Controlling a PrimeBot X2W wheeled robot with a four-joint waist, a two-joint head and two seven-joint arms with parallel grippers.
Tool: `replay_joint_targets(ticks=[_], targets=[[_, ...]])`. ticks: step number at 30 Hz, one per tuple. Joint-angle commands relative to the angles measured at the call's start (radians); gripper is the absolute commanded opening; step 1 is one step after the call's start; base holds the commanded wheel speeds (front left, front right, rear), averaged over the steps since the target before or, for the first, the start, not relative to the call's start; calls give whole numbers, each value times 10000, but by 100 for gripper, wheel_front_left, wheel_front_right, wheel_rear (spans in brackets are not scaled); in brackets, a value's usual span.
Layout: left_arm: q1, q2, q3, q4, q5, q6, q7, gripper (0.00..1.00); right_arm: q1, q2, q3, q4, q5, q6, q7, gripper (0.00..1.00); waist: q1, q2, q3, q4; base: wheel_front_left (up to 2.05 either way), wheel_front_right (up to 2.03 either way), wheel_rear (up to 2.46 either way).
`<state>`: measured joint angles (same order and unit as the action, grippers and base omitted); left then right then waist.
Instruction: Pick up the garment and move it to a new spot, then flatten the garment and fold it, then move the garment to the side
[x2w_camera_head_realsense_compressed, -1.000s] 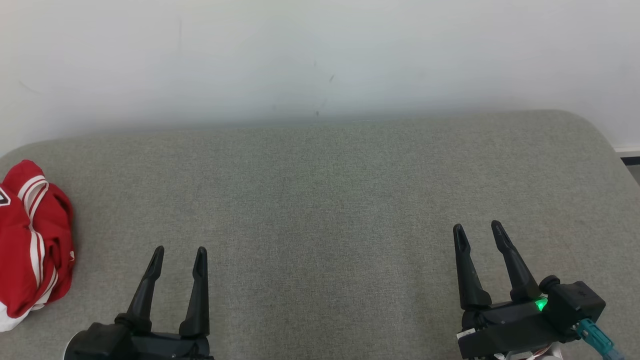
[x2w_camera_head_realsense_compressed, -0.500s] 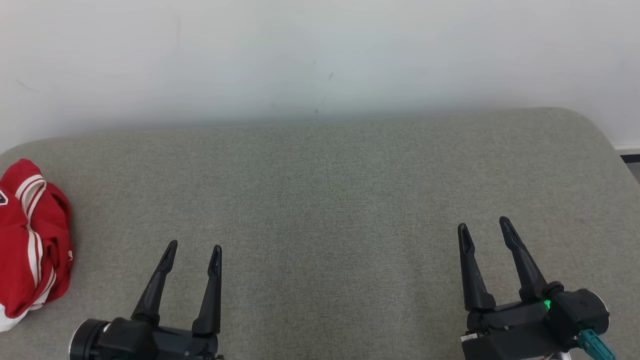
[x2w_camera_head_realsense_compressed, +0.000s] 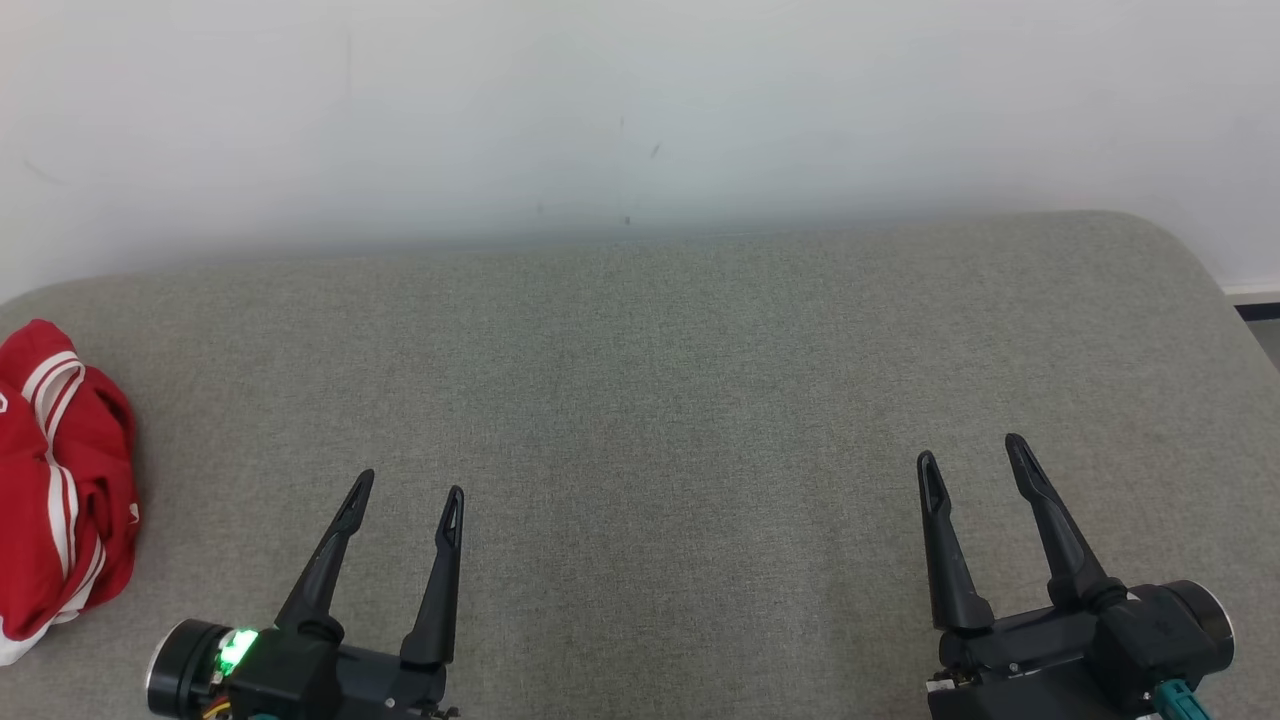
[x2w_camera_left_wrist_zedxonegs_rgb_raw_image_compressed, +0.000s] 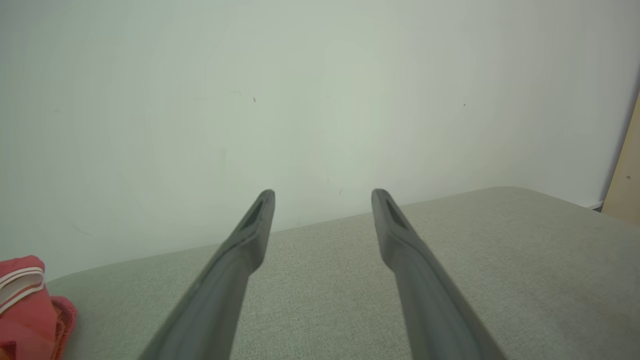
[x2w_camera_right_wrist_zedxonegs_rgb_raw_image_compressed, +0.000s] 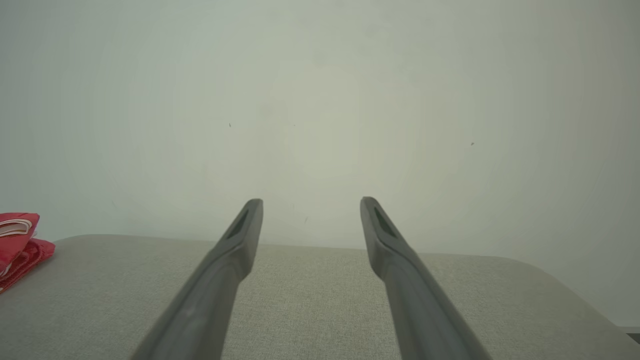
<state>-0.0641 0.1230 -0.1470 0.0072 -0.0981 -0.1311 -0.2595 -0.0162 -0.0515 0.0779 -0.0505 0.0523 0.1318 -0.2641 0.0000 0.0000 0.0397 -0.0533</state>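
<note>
The crumpled red garment with white stripes (x2w_camera_head_realsense_compressed: 60, 480) lies at the left edge of the frame on the grey fabric cushion (x2w_camera_head_realsense_compressed: 650, 400). The left gripper (x2w_camera_head_realsense_compressed: 405, 492) and right gripper (x2w_camera_head_realsense_compressed: 972, 450) stand spread and empty along the bottom.

Tabletop (x2w_camera_head_realsense_compressed: 650, 380): grey-green woven cloth, matt, fine visible weave. Garment (x2w_camera_head_realsense_compressed: 60, 500): red cloth w/ white stripe trim, soft, creased. Left gripper (x2w_camera_head_realsense_compressed: 408, 490) & right gripper (x2w_camera_head_realsense_compressed: 972, 452): dark plastic, smooth, matt. Wall (x2w_camera_head_realsense_compressed: 640, 100): pale paint, matt, few scuffs.
</note>
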Motion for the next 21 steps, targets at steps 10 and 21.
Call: replay_joint_targets(ticks=[10, 21], targets=[[-85, 12, 7, 41, 26, 6, -56, 100, 120, 22, 2, -28, 53, -21, -17, 100, 0, 0, -7, 16, 0, 0, 0], [-181, -32, 62, 77, -20, 6, -56, 100, 97, 22, -5, -86, 8, -21, -15, 100, 0, 0, 126, 289, 0, 0, 0]])
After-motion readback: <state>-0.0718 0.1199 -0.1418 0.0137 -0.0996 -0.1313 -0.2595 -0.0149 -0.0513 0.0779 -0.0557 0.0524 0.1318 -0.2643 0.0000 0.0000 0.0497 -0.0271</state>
